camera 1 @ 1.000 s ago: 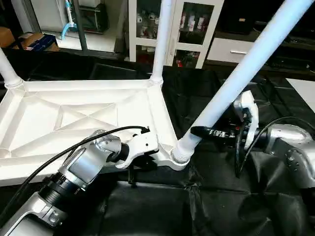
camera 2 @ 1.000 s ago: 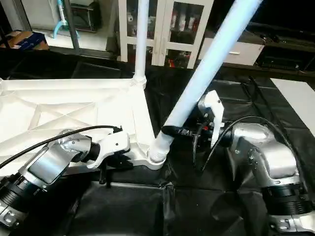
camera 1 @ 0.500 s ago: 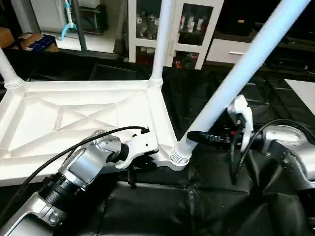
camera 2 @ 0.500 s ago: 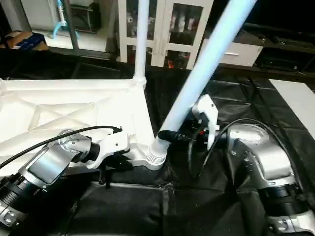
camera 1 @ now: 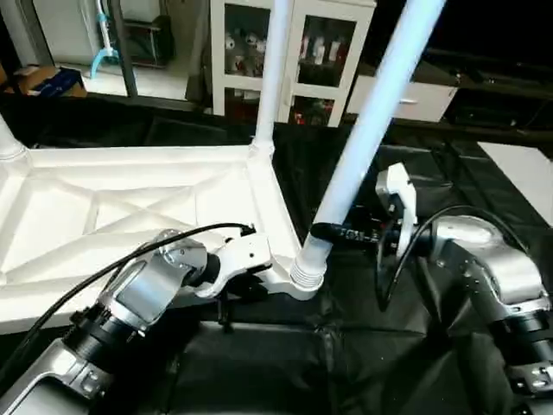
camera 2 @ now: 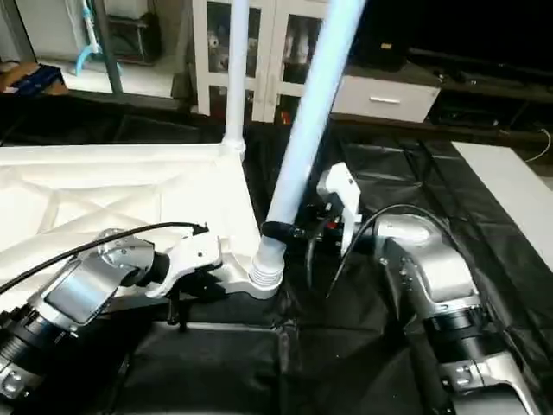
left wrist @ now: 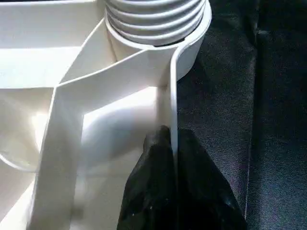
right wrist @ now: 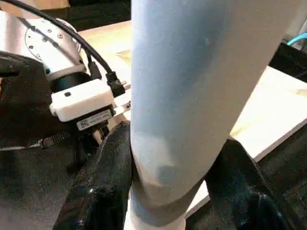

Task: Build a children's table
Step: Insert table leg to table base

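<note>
The children's table top (camera 1: 104,207) lies underside up on black cloth, its X-ribs showing. Two white legs stand in its far sockets, one at the far right corner (camera 1: 270,78) and one at the far left (camera 1: 7,143). A third leg (camera 1: 371,112) leans up to the right, with its threaded end (camera 1: 308,268) at the near right corner socket (left wrist: 192,52). My right gripper (camera 1: 333,232) is shut on this leg just above the threads, one black finger (right wrist: 103,182) on each side. My left gripper (left wrist: 169,139) is shut on the top's thin rim beside that socket.
Black cloth (camera 1: 346,363) covers the work surface around the top. A white glass-door cabinet (camera 1: 328,52) stands behind, and a white board (camera 1: 518,164) lies at the far right. A black cable (camera 1: 173,242) runs along my left forearm.
The held leg has swung from a strong rightward lean to steeper, nearer upright, and my right gripper has moved left with it. My left gripper keeps its grip. The camera has shifted slightly.
</note>
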{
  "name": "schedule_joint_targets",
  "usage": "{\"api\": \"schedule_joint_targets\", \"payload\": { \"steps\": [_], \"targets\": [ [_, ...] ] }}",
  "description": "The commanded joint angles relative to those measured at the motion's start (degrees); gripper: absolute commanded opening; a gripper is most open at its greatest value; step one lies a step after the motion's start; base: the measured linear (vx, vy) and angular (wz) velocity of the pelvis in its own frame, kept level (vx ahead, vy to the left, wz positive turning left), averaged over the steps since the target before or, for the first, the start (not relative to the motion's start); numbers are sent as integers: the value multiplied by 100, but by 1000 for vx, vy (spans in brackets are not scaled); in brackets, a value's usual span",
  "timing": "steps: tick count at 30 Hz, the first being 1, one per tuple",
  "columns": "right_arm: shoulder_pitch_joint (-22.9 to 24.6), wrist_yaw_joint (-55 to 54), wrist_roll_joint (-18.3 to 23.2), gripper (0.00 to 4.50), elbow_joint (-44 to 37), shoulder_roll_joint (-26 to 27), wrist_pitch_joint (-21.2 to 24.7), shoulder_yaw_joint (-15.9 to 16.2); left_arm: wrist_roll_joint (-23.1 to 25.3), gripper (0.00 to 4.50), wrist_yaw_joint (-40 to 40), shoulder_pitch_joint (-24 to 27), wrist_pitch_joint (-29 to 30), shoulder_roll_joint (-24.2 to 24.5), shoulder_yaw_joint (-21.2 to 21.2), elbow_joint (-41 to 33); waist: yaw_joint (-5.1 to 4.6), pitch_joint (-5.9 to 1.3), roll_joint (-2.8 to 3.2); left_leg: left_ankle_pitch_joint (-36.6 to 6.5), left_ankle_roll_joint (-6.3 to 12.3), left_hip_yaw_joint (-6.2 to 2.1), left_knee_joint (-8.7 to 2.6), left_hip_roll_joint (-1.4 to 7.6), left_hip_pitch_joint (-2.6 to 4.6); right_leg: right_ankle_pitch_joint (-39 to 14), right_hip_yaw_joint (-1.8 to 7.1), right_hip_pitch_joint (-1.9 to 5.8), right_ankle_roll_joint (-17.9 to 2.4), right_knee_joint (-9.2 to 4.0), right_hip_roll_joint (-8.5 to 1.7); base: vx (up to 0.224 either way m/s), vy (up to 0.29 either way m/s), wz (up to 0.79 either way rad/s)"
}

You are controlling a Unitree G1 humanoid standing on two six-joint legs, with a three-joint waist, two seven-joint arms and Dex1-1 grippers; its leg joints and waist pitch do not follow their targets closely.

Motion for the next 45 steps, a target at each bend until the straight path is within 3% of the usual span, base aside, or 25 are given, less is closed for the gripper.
{"api": "schedule_joint_targets", "payload": {
  "steps": [1, 7, 14, 19, 20, 22, 27, 29, 31, 33, 34, 35, 37, 38, 40, 42, 43, 44, 45],
  "targets": [
    [386, -154, -795, 175, 428, -231, 62, 461, -86, 0, -314, 151, 33, 10, -299, -136, 14, -180, 90, -1622, -168, -233, -470, 383, 63, -1507, 229, 68, -1171, -483, -437, 0, 0, 0],
    [607, -98, -707, 175, 300, -280, -96, 374, -82, 0, -292, 178, 62, 14, -279, -170, 2, -183, 87, -1856, -218, -249, -494, 391, 77, -1648, 223, 46, -1116, -505, -436, 0, 0, 0],
    [790, -270, -676, 175, 266, -317, -177, 205, -73, 0, -294, 178, 53, 21, -290, -171, 10, -193, 83, -1695, -167, -243, -500, 397, 64, -1378, 228, 58, -1154, -486, -431, 0, 0, 0],
    [839, -423, -657, 175, 284, -280, -221, 94, -70, 0, -301, 164, 42, 18, -304, -158, 5, -174, 85, -1901, -206, -254, -512, 399, 71, -1718, 230, 36, -1089, -520, -438, 0, 0, 0],
    [853, -414, -636, 175, 279, -281, -225, 89, -77, 0, -318, 156, 45, 15, -310, -154, 5, -170, 142, -1951, -234, -265, -517, 398, 75, -1758, 234, 30, -1074, -521, -442, 0, 0, 0],
    [881, -352, -584, 175, 237, -280, -175, 87, -81, 0, -324, 151, 43, 11, -311, -148, -6, -173, 108, -2015, -245, -261, -518, 397, 77, -1782, 230, 24, -1050, -534, -430, 0, 0, 0],
    [916, -406, -564, 175, 174, -233, -120, 51, -77, 0, -280, 133, 72, -3, -288, -136, 0, -173, 107, -1969, -237, -258, -525, 402, 74, -1668, 233, 23, -1071, -527, -430, 0, 0, 0],
    [863, -826, -724, 175, 399, -110, -219, -52, -122, 0, -111, 141, 232, -102, -167, -131, -8, -165, 82, -1997, -246, -255, -527, 401, 72, -1751, 234, 14, -1062, -539, -433, 0, 0, 0],
    [847, -968, -764, 175, 480, -67, -254, -91, -160, 0, -58, 145, 300, -152, -117, -129, -12, -152, 96, -2147, -293, -264, -527, 395, 82, -2027, 235, -9, -1013, -561, -440, 0, 0, 0],
    [740, -1793, -932, 175, 892, 201, -392, -334, -266, 0, 263, 126, 607, -414, 119, -164, -33, -140, 96, -2254, -330, -273, -535, 396, 82, -2190, 236, -30, -976, -573, -442, 0, 0, 0],
    [639, -2500, -1113, 175, 1233, 401, -526, -494, -347, 0, 548, 96, 878, -652, 322, -203, -98, -124, 101, -2540, -437, -299, -527, 376, 95, -2578, 215, -83, -910, -601, -439, 0, 0, 0],
    [597, -2766, -1194, 175, 1360, 468, -593, -538, -363, 0, 654, 80, 968, -736, 390, -217, -166, -130, 80, -2628, -490, -349, -539, 354, 43, -2834, 184, -42, -801, -606, -447, 0, 0, 0],
    [429, -3757, -1422, 175, 1784, 745, -787, -700, -344, 0, 1032, -6, 1193, -1004, 581, -245, -242, -160, 105, -2449, -542, -411, -586, 363, -47, -2598, 171, 29, -747, -569, -462, -14, 15, -11],
    [276, -4607, -1541, 175, 2126, 1028, -957, -854, -256, 0, 1342, -109, 1303, -1204, 679, -245, -305, -147, 114, -2538, -541, -418, -587, 348, -43, -2546, 160, -3, -773, -595, -455, -34, 26, -21],
    [235, -4811, -1545, 175, 2221, 1115, -1018, -899, -227, 0, 1435, -137, 1317, -1262, 708, -241, -349, -182, 132, -2478, -541, -425, -571, 334, -29, -2363, 165, -3, -798, -606, -464, -17, 13, -11],
    [157, -5459, -1649, 175, 2384, 1347, -1217, -972, -214, 0, 1646, -207, 1376, -1441, 819, -231, -315, -240, 142, -2110, -503, -363, -530, 350, 32, -1517, 152, -18, -957, -591, -445, 0, 0, 0],
    [113, -5868, -1712, 175, 2464, 1501, -1308, -1009, -187, 0, 1757, -243, 1405, -1524, 856, -238, -253, -244, 123, -1733, -410, -274, -490, 337, 51, -988, 168, -53, -1090, -577, -434, 0, 0, 0],
    [-51, -6627, -1885, 175, 2695, 1822, -1558, -971, -170, 0, 1982, -305, 1476, -1739, 921, -229, -190, -235, 91, -1498, -296, -212, -460, 321, 45, -897, 183, -64, -1129, -572, -426, 23, -24, 21],
    [-51, -6627, -1885, 175, 2695, 1822, -1558, -971, -170, 0, 1982, -305, 1476, -1739, 921, -229, -166, -230, 84, -1443, -267, -193, -450, 313, 48, -959, 193, -75, -1129, -574, -428, 38, -36, 22]
  ]
}}
